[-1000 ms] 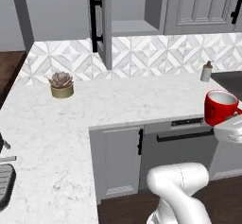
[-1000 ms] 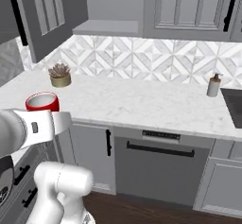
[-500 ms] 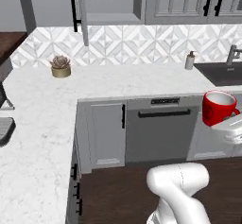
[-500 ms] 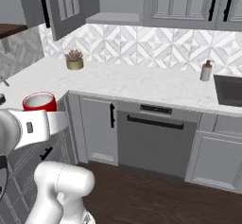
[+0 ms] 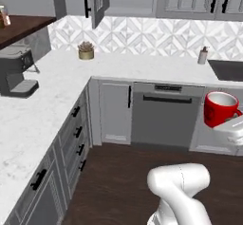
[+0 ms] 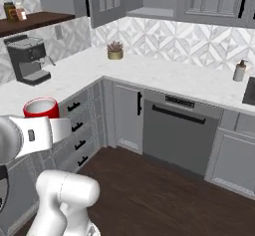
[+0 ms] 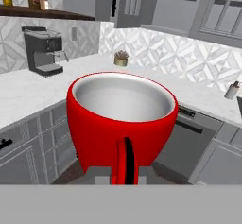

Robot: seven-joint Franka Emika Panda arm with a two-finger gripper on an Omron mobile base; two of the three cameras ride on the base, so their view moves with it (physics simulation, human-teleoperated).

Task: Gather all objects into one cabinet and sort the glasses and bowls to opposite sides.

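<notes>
The red mug with a white inside and a red handle [image 7: 121, 124] is carried upright, its open mouth upward, in the two-finger tool [image 7: 124, 175], whose jaws are drawn together and clamped on the handle at the mug's near side; the upright hold is judged to suit transport. In the left base view the mug [image 5: 219, 109] is seen above the white arm, in front of the grey base cabinets and well apart from the white marbled worktop [image 5: 142, 67]. The grey wall cabinet with a glass-paned barred door and long black bar handle [image 6: 104, 1] stands open above the worktop's corner, but the mug is in transit away from it and not yet stowed. The mug's body is a glossy, uniform red, broad and rounded; its inside is plain white and appears empty. A small potted succulent [image 5: 86, 51], a black coffee machine [image 6: 29, 59] and a small soap bottle [image 5: 203, 55] stand on the worktop.
</notes>
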